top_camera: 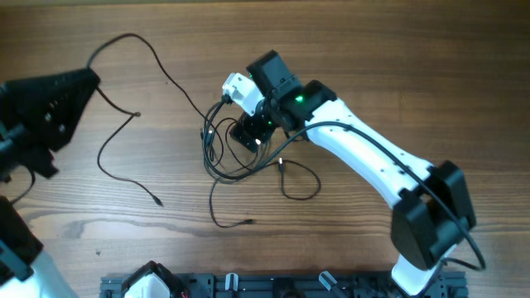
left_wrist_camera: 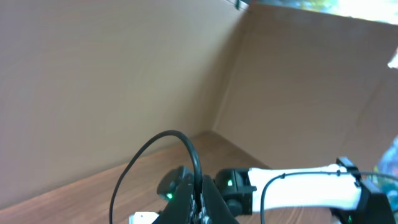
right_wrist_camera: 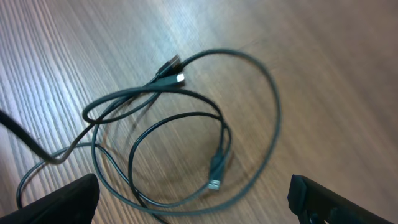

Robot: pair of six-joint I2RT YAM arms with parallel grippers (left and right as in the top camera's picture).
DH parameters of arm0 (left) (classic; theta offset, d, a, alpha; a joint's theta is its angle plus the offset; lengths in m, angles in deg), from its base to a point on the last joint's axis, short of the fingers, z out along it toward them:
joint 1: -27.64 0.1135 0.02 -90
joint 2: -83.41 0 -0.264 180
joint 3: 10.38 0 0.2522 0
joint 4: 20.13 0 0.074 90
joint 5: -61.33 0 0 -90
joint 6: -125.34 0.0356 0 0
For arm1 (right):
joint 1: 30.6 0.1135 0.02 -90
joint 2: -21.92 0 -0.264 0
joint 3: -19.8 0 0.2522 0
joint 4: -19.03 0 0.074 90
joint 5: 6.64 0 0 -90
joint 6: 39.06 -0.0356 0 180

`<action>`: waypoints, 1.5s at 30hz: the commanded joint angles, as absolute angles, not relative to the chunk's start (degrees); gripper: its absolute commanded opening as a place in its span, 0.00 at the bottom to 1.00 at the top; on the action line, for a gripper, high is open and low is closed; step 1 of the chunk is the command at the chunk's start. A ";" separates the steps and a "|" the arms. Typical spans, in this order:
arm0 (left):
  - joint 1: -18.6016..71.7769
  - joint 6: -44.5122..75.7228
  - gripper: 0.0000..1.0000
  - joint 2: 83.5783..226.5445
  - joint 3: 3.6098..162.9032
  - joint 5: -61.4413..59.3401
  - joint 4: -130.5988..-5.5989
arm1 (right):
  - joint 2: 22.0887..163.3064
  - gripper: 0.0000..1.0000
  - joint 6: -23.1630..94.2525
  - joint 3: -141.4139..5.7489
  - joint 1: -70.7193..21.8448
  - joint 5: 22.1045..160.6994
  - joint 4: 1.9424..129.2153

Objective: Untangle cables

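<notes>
Two arms are being pictured over a wooden table (top_camera: 414, 50), at whose centre a knot of black cables (top_camera: 240, 161) is being left in overlapping loops. The right gripper (top_camera: 248, 132) is being held low over the far part of that tangle. Its fingers (right_wrist_camera: 62, 199) are being kept wide apart, with nothing gripped and only the loops showing between them in the right wrist view. A silver-tipped plug (right_wrist_camera: 216, 177) is being framed inside those loops, while a second plug (right_wrist_camera: 173, 65) is being shown farther off. A white housing (top_camera: 238, 88) is being seen on the gripper itself, at the far edge of the knot. A long strand (top_camera: 132, 41) is being trailed from the tangle toward the left, close to the left gripper (top_camera: 83, 83). That gripper is being kept closed. A plain brown wall (left_wrist_camera: 124, 74) is being taken in by the left wrist camera.
</notes>
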State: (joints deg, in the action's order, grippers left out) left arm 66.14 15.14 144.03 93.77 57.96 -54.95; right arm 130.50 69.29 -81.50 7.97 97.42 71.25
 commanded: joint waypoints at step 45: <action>44.00 15.07 0.04 155.82 93.84 32.00 -66.58 | 122.41 1.00 56.90 -83.21 12.84 104.42 49.70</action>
State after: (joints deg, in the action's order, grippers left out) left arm 44.04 18.20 160.34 93.53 29.99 -66.95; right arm 123.59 56.20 -82.01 13.08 108.44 51.91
